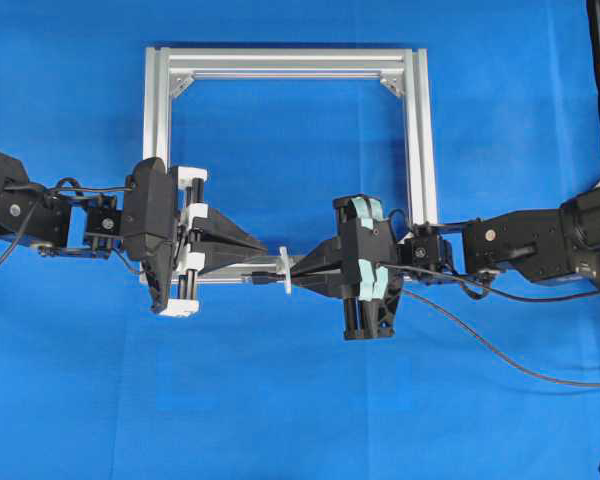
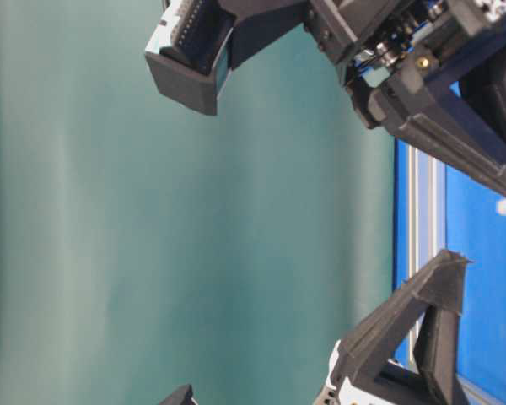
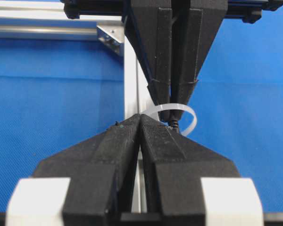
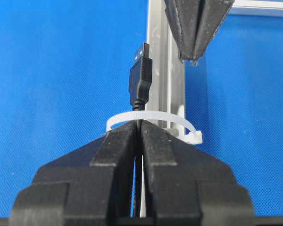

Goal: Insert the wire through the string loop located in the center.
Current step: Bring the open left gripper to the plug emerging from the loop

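We see the wire [image 4: 140, 87] with its small black USB-style plug already poking through the string loop [image 4: 153, 118], a thin white cable-tie ring standing on the lower bar of the silver aluminium frame [image 1: 420, 140]. In the right wrist view the plug stands past the ring, while the cable behind it runs back between the fingers [image 4: 118, 155] of the right gripper [image 1: 310, 276], which are pressed together, pinching the wire just short of the loop.

From above, the loop [image 1: 285, 270] sits at the middle of that lower bar, between the two grippers that point at each other along it. The left gripper [image 1: 260, 256] is just on the far side of the ring; its fingers [image 3: 127, 141] are pressed together, and we cannot tell that they grip anything. In the left wrist view the loop [image 3: 188, 117] curves just beyond those tips.

The frame lies flat on the blue surface [image 1: 280, 400].
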Tool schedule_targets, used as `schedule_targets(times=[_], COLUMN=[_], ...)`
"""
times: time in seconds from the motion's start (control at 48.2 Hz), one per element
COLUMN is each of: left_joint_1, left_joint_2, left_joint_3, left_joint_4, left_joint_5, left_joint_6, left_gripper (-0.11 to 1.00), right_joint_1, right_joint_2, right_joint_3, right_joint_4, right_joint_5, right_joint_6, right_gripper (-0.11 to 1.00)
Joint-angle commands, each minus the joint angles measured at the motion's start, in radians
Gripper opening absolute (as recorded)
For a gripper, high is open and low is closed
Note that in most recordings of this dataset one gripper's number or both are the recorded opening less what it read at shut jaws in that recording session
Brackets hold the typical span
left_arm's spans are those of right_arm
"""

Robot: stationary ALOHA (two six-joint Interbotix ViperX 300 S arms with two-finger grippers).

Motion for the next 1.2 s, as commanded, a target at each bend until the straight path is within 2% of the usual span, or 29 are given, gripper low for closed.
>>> schedule_targets(times=[0.0, 0.124, 0.207, 0.29, 0.436, 0.519, 0.809, 1.182], left_joint_1=[-0.003, -0.003, -0.006, -0.020, -0.048, -0.048, -0.048, -0.048], left_joint_2=[-0.026, -0.026, -0.026, -0.026, -0.025, -0.026, -0.021, -0.003], left_joint_3=[-0.009, -0.006, -0.006, -0.009, -0.012, -0.008, -0.023, -0.037], left_joint_4=[0.002, 0.002, 0.002, 0.002, 0.003, 0.003, 0.003, 0.003], left_joint_5=[-0.005, -0.006, -0.002, 0.005, 0.006, 0.008, 0.063, 0.078], left_joint_6=[0.002, 0.000, 0.000, 0.000, 0.002, 0.002, 0.002, 0.002], left_gripper=[0.00, 0.03, 0.13, 0.33, 0.77, 0.92, 0.93, 0.93], right_joint_1=[0.000, -0.002, 0.000, 0.000, -0.002, 0.000, 0.000, 0.000], right_joint_2=[-0.014, -0.014, -0.014, -0.014, -0.014, -0.014, -0.014, -0.014], right_joint_3=[-0.011, -0.009, -0.009, -0.009, -0.009, -0.011, -0.011, -0.009], right_joint_4=[0.000, 0.000, 0.000, 0.000, 0.000, 0.000, 0.000, 0.000], right_joint_5=[-0.003, -0.003, -0.003, -0.003, -0.003, -0.003, -0.003, -0.003], right_joint_6=[-0.002, -0.002, -0.002, -0.002, -0.002, -0.002, -0.002, -0.002], right_gripper=[0.00, 0.00, 0.00, 0.00, 0.00, 0.00, 0.00, 0.00])
